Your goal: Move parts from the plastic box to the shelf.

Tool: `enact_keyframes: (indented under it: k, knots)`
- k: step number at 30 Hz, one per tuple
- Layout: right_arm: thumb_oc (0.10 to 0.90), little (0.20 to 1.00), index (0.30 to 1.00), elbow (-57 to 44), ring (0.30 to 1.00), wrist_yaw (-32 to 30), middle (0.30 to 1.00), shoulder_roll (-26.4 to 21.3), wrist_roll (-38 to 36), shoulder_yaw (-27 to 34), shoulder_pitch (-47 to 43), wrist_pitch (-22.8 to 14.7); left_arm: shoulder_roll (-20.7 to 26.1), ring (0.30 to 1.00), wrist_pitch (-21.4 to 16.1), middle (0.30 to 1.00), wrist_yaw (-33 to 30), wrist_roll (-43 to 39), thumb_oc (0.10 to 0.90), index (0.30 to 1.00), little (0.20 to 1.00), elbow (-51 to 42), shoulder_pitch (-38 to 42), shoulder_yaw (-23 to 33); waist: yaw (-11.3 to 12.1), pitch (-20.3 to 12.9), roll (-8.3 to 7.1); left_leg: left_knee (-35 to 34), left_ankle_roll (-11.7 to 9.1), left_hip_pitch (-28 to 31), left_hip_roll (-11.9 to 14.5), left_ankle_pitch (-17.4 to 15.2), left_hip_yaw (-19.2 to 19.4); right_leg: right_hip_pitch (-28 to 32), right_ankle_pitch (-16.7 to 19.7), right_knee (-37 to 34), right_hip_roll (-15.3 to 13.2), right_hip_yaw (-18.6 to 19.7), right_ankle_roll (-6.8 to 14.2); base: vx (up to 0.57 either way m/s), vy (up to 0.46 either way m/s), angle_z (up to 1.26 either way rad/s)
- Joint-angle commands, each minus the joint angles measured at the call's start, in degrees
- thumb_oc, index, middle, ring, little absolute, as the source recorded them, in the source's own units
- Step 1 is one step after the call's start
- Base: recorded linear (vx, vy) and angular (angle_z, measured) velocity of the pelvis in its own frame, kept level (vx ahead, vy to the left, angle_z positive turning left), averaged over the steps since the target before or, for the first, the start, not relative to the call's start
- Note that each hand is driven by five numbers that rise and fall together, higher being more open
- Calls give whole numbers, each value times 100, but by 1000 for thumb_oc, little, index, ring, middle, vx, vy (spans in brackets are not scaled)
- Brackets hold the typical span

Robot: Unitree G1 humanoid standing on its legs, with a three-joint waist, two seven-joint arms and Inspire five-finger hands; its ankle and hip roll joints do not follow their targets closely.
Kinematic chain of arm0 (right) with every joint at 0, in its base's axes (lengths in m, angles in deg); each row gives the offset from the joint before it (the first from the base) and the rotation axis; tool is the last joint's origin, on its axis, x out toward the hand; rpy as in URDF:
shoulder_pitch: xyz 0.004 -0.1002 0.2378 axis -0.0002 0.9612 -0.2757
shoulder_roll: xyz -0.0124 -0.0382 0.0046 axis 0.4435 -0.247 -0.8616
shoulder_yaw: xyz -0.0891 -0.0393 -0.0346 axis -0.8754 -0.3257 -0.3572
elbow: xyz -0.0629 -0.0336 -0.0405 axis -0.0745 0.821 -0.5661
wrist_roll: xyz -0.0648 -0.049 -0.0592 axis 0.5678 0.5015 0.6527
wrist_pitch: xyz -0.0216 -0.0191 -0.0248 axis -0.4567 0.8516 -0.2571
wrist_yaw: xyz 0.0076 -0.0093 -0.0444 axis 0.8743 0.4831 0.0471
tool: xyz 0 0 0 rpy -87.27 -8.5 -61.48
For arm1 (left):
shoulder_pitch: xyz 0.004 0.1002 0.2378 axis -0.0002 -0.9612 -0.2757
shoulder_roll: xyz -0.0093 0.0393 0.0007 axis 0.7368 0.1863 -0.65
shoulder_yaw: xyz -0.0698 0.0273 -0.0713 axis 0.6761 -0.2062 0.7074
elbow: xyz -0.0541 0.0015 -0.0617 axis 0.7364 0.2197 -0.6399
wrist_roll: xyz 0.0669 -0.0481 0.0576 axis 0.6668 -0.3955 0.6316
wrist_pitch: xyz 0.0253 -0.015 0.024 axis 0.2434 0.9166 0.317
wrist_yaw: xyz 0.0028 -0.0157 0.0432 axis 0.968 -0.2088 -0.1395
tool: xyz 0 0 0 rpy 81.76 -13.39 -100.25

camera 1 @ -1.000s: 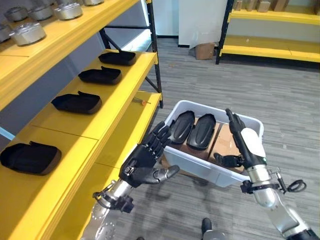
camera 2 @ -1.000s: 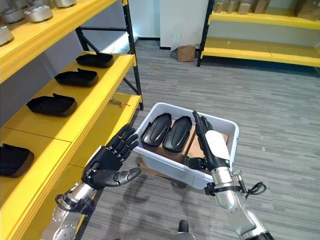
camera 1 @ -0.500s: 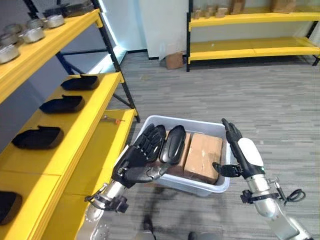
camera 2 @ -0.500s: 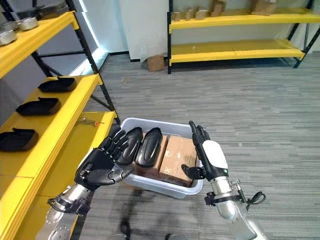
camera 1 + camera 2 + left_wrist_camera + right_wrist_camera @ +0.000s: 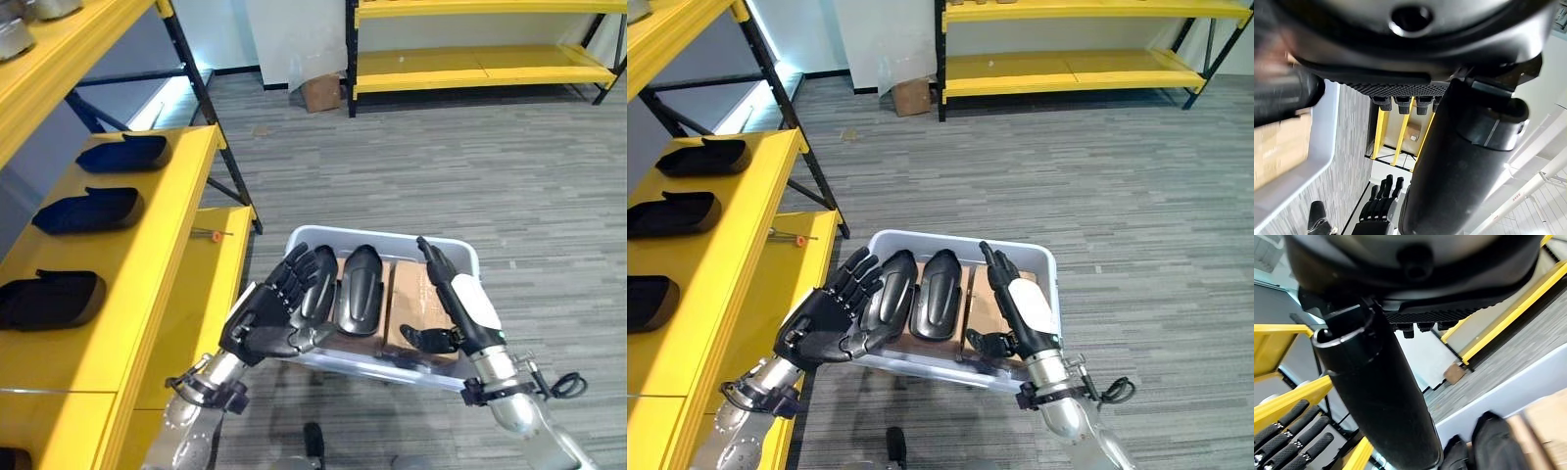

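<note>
Glossy black parts (image 5: 359, 302) — pale plastic box (image 5: 392, 240)

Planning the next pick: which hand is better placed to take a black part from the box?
Left. The left hand is open beside the black parts; the right hand is over the cardboard side.

Two black parts (image 5: 359, 290) side by side in white plastic box (image 5: 387, 236), beside yellow shelf (image 5: 147, 245).

Dark left hand (image 5: 279, 318); right hand (image 5: 458, 311) white-backed; silver-grey forearms.
</note>
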Motion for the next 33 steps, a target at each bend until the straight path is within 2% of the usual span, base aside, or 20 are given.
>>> enact_keyframes:
  k: [1, 3, 4, 7, 8, 12, 14, 16, 19, 24, 27, 30, 33]
  knots:
    - [900, 1000, 1000, -183, 1000, -446, 1000, -87, 121, -59, -768, -229, -24, 1000, -506, 1000, 212, -182, 900, 1000, 1000, -592, 93, 302, 130, -283, 14, 591, -114, -61, 395, -629, 24, -396, 665, 319, -260, -459, 117, 13, 89, -45]
    - [900, 1000, 1000, -133, 1000, -438, 1000, -76, 109, -131, -891, -209, -1, 1000, -556, 1000, 175, -181, 900, 1000, 1000, -597, 84, 277, 161, -227, -13, 570, -118, -33, 401, -635, 137, -523, 700, 194, -195, -544, 105, -8, 21, -50]
    - [900, 1000, 1000, -91, 1000, -494, 1000, -43, 243, -205, -955, -167, 15, 1000, -596, 1000, 140, -184, 900, 1000, 1000, -631, 84, 244, 135, -146, -35, 531, -118, 8, 393, -666, 112, -841, 988, 203, -153, -415, 170, -32, -28, -38]
    - [900, 1000, 1000, -33, 1000, -444, 1000, 21, 264, -279, -1031, -62, 4, 1000, -589, 1000, 102, -162, 900, 1000, 1000, -653, 134, 231, 125, -81, -25, 491, -152, 28, 454, -650, 123, -927, 860, 110, -46, -365, 170, -21, -50, -8]
    - [900, 1000, 1000, 192, 1000, -423, 1000, -37, 248, -345, -1143, -160, -29, 1000, -589, 1000, 135, -246, 900, 1000, 1000, -597, 256, 160, 213, -69, -64, 539, -192, -112, 463, -618, 132, -870, 851, -144, 1, -491, 124, -23, -68, 26]
    - [900, 1000, 1000, 328, 1000, -408, 1000, -65, 296, -436, -1256, -160, -37, 1000, -575, 1000, 78, -208, 900, 1000, 1000, -627, 321, 62, 274, -50, -80, 605, -214, -241, 445, -612, 80, -832, 861, -279, -2, -537, 91, -27, -24, 21]
    - [900, 1000, 1000, 634, 1000, -304, 1000, -108, 263, -780, -1593, 39, -26, 1000, -610, 1000, -44, -205, 900, 1000, 1000, -605, 456, -64, 447, 48, -95, 587, -289, -415, 415, -555, -48, -722, 851, -539, -12, -676, 31, -73, -7, 6]
    - [900, 1000, 1000, 872, 1000, -245, 1000, -65, 267, -908, -1658, 26, -56, 1000, -669, 1000, -104, -190, 900, 1000, 1000, -597, 428, -51, 540, 78, -94, 537, -294, -404, 397, -524, -124, -615, 844, -615, -27, -774, 10, 23, 14, 10]
    - [900, 1000, 1000, 1064, 1000, -234, 1000, -22, 393, -1008, -1748, -55, -59, 1000, -634, 1000, -64, -198, 900, 1000, 1000, -657, 381, -31, 629, 107, -91, 537, -287, -403, 375, -527, -177, -575, 845, -627, -47, -831, 6, 38, 24, 22]
    - [900, 1000, 1000, 1177, 1000, -207, 1000, -9, 676, -1250, -2106, 96, -26, 1000, -712, 1000, -111, -173, 900, 1000, 1000, -679, 419, -78, 764, 251, -56, 647, -291, -522, 364, -539, -261, -650, 813, -515, -101, -917, -3, 7, 50, 10]
    - [900, 1000, 1000, 1285, 1000, -133, 1000, 37, 689, -1392, -2345, 223, -35, 1000, -898, 1000, -398, -43, 900, 1000, 1000, -664, 526, -101, 824, 348, -34, 717, -295, -616, 351, -540, -287, -706, 798, -469, -122, -928, -11, -13, 56, 14]
    - [900, 1000, 1000, 1516, 1000, -372, 1000, 110, 975, -1495, -2559, 279, -111, 1000, -1080, 1000, -535, -246, 900, 1000, 1000, -565, 670, -16, 917, 521, -8, 902, -287, -810, 321, -571, -335, -801, 765, -383, -161, -937, -36, -31, 37, 9]
    - [900, 1000, 1000, 1520, 1000, -374, 1000, 111, 977, -1497, -2563, 278, -111, 1000, -1081, 1000, -534, -247, 900, 1000, 1000, -564, 672, -14, 915, 520, -9, 909, -287, -815, 322, -574, -336, -805, 763, -379, -161, -937, -36, -9, 6, 11]
